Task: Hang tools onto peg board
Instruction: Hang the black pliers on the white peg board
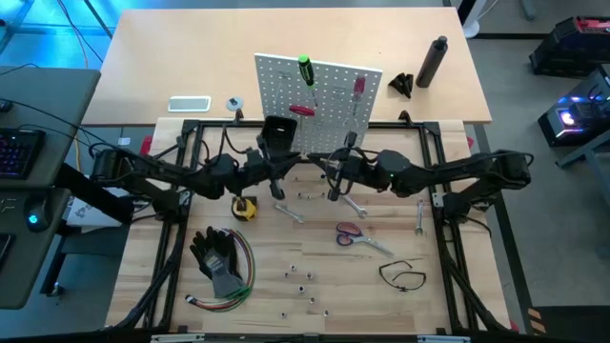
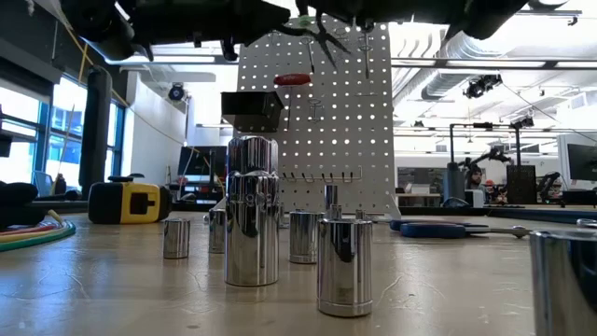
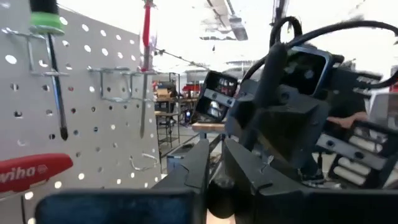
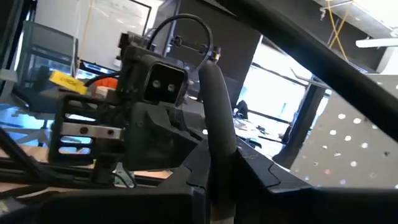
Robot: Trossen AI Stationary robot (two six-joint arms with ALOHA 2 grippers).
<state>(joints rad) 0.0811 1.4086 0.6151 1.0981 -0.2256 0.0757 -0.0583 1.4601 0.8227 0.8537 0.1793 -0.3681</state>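
Observation:
The peg board stands upright at the table's far middle. A green-handled screwdriver, a red-handled screwdriver and a red-handled tool hang on its hooks, beside a black bin. My two grippers meet just in front of it, lifted off the table. My left gripper is shut, with a dark tool handle between its fingers. My right gripper is shut on a dark rod-like tool handle. More tools lie on the table. My right gripper pinches the dark handle's lower part between its two fingers. The handle sticks up past the fingertips, clear of the table. What the tool's other end looks like does not show.
On the table lie a yellow tape measure, black gloves with coloured wires, red-handled scissors, silver wrenches, a thin black loop and several chrome sockets. A black bottle stands on the far table.

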